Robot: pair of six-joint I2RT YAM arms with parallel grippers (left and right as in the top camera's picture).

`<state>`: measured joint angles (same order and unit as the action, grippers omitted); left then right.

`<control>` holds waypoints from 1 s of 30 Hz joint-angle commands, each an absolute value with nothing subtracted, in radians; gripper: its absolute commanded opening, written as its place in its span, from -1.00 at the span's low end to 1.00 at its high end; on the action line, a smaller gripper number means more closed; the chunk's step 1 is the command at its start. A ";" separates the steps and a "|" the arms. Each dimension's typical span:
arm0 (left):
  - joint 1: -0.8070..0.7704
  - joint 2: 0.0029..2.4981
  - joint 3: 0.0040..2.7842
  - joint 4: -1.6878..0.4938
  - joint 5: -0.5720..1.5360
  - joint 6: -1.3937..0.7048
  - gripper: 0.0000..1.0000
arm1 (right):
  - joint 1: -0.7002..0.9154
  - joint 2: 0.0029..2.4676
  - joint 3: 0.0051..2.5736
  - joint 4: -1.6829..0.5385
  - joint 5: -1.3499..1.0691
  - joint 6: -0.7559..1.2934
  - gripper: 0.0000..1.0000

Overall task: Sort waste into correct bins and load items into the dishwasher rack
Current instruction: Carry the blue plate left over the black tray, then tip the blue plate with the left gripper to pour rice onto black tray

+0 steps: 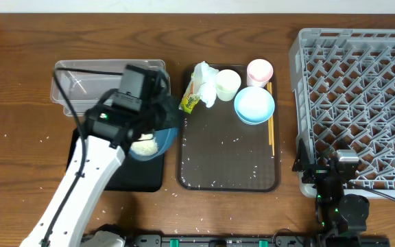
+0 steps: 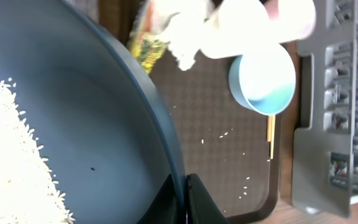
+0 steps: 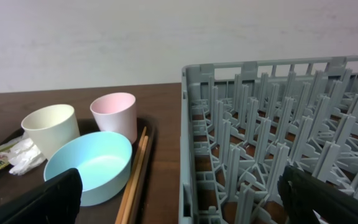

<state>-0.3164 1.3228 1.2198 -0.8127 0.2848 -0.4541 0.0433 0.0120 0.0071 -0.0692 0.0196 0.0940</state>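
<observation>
Counting on the surface [image 1: 19, 62]: one deep-blue plate [image 1: 170, 137], one light-blue bowl [image 1: 254, 105], two cups, namely a white cup [image 1: 227, 84] and a pink cup [image 1: 260, 70], one crumpled tissue [image 1: 203, 81], one yellow-green wrapper [image 1: 190, 103], two chopsticks [image 1: 271, 134], one clear tub [image 1: 81, 86], one black tray [image 1: 146, 177], one brown serving tray [image 1: 228, 161] and one grey rack [image 1: 362, 96]. Carries a mound of rice [image 1: 145, 145] on the plate, with stray grains on the serving tray and the surface. Reaches in from the near left edge with the left arm, wrist above the tub's near right corner. Clamps the left pincer [image 2: 184, 186] tight on the plate's rim, holding the plate above the black tray, just left of the serving tray. Sits low with the right arm at the rack's near left corner. Spreads the right pincer [image 3: 191, 208] wide, grasping nothing.
</observation>
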 commanded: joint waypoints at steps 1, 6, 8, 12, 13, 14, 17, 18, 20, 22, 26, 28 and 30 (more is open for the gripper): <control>-0.240 1.299 1.219 -0.834 0.321 -0.520 -0.88 | 0.032 0.007 0.006 -0.072 0.029 0.081 0.99; -0.116 1.299 1.219 -0.841 0.486 -0.521 -0.88 | 0.032 0.007 0.006 -0.072 0.029 0.081 0.98; -0.071 1.299 1.219 -0.841 0.555 -0.521 -0.88 | 0.032 0.007 0.006 -0.072 0.029 0.081 0.99; -0.010 1.299 1.213 -0.842 0.673 -0.518 -0.88 | 0.032 0.007 0.006 -0.072 0.029 0.081 0.98; 0.002 1.299 1.212 -0.847 0.703 -0.518 -0.88 | 0.032 0.007 0.006 -0.072 0.029 0.081 0.99; 0.011 1.299 1.212 -0.853 0.723 -0.518 -0.88 | 0.032 0.007 0.006 -0.072 0.029 0.081 0.99; 0.043 1.299 1.212 -0.878 0.779 -0.518 -0.88 | 0.032 0.007 0.006 -0.072 0.029 0.081 0.98; 0.053 1.299 1.212 -0.888 0.784 -0.519 -0.88 | 0.032 0.007 0.006 -0.072 0.029 0.081 0.99; 0.077 1.299 1.212 -0.911 0.786 -0.521 -0.88 | 0.032 0.007 0.006 -0.072 0.029 0.081 0.99; 0.104 1.299 1.212 -0.937 0.789 -0.522 -0.88 | 0.032 0.007 0.006 -0.072 0.029 0.081 0.99; 0.152 1.299 1.212 -0.965 0.848 -0.509 -0.88 | 0.032 0.007 0.006 -0.072 0.029 0.081 0.98; 0.171 1.299 1.212 -0.965 0.880 -0.506 -0.88 | 0.032 0.007 0.006 -0.072 0.029 0.081 0.97; 0.193 1.299 1.212 -0.965 0.905 -0.506 -0.88 | 0.032 0.007 0.006 -0.072 0.029 0.081 0.99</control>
<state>0.1665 1.3216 1.2175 -0.9638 0.8185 -0.5198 0.0433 0.0120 0.0071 -0.0692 0.0196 0.0940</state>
